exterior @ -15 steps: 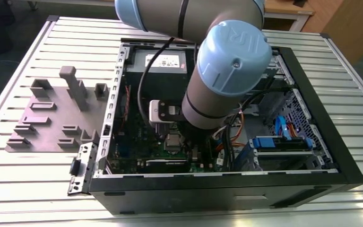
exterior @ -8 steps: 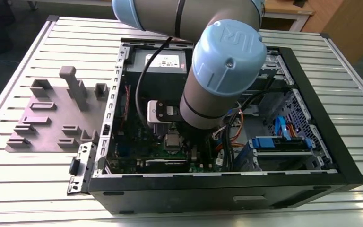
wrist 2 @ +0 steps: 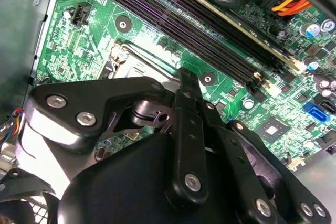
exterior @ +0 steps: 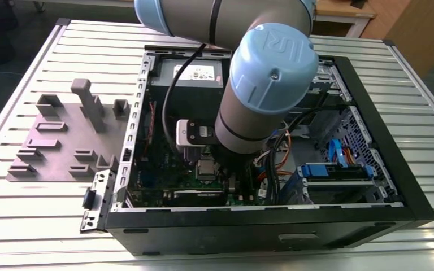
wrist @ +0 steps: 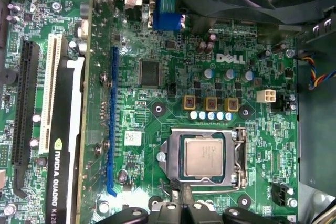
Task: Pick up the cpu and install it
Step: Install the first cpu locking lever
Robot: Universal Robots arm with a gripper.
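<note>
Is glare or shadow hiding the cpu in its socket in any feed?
First wrist view: the small square silver-topped cpu is evenly lit, no washout. Second wrist view: bright glare on the silver metal socket frame. Exterior view: the grey robot arm with its blue cap leaves the socket in view, and the black computer case interior is shaded.

The cpu [wrist: 206, 159] is silver-gray with a paler rim, inside a silver frame [wrist: 205, 131] on the green board [wrist: 157, 93], which carries a blue slot [wrist: 111, 124], a white slot [wrist: 50, 93], a black slot [wrist: 23, 119] and a blue port [wrist: 168, 19]. The gripper [wrist: 180, 198] is black with silver screws [wrist 2: 85, 118], and the arm [exterior: 266, 73] is gray with pale blue caps. The black case [exterior: 277, 231], holding orange cables [wrist 2: 291, 1] and a blue caddy [exterior: 336, 171], stands on a silver surface [exterior: 428, 169] ribbed with parallel grooves, with a gray plate of raised holders by the surface's edge at the exterior view's left.
</note>
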